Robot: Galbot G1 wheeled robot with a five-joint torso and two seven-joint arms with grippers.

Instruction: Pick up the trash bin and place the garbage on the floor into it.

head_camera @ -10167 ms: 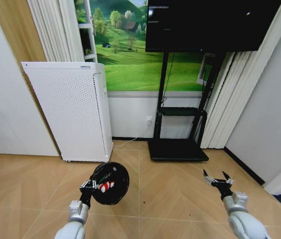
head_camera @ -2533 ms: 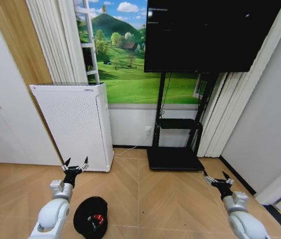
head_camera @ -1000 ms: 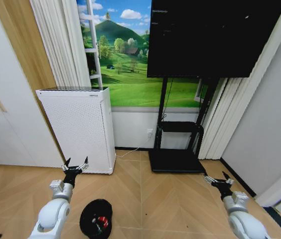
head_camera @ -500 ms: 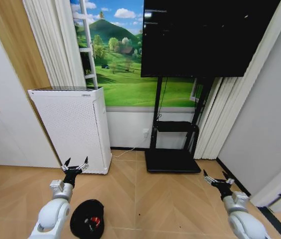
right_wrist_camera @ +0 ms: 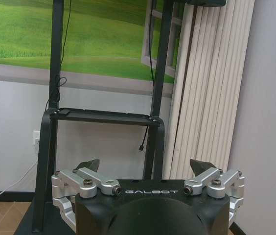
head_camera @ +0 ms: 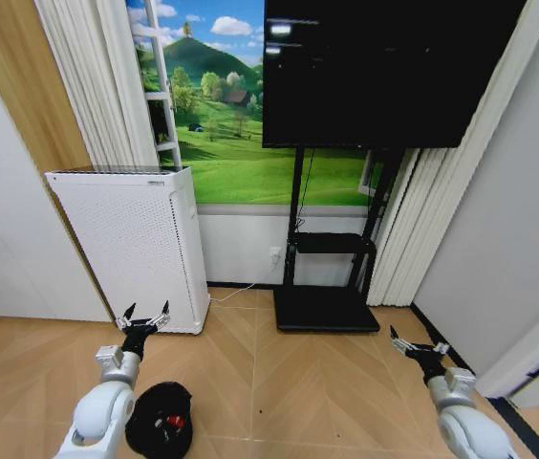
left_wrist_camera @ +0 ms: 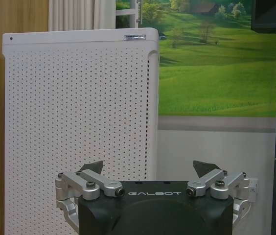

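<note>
While both arms are reaching forward over the floor (head_camera: 279, 382) in the head view, the trash bin (head_camera: 159, 432) is sitting on the herringbone parquet at near left, just beside the left forearm, with a red scrap of garbage (head_camera: 175, 420) lying inside it. Above it, the left pincer (head_camera: 144, 316) is hanging with its fingers spread and gripping nothing, in front of the white perforated appliance (head_camera: 128, 244). At near right, the right pincer (head_camera: 420, 346) is likewise hanging spread and empty, well apart from the bin. A black TV stand (head_camera: 325, 287) is standing against the far wall beneath a dark screen (head_camera: 384, 67).

Looking out from the left wrist, the left pincer (left_wrist_camera: 148, 169) is holding its two dark fingertips wide apart, facing the appliance (left_wrist_camera: 79, 127) and a green landscape mural (left_wrist_camera: 216, 58).

Looking out from the right wrist, the right pincer (right_wrist_camera: 145, 165) is also standing wide, pointing at the TV stand (right_wrist_camera: 103, 117) and the pleated white curtain (right_wrist_camera: 206, 88) beside it.
</note>
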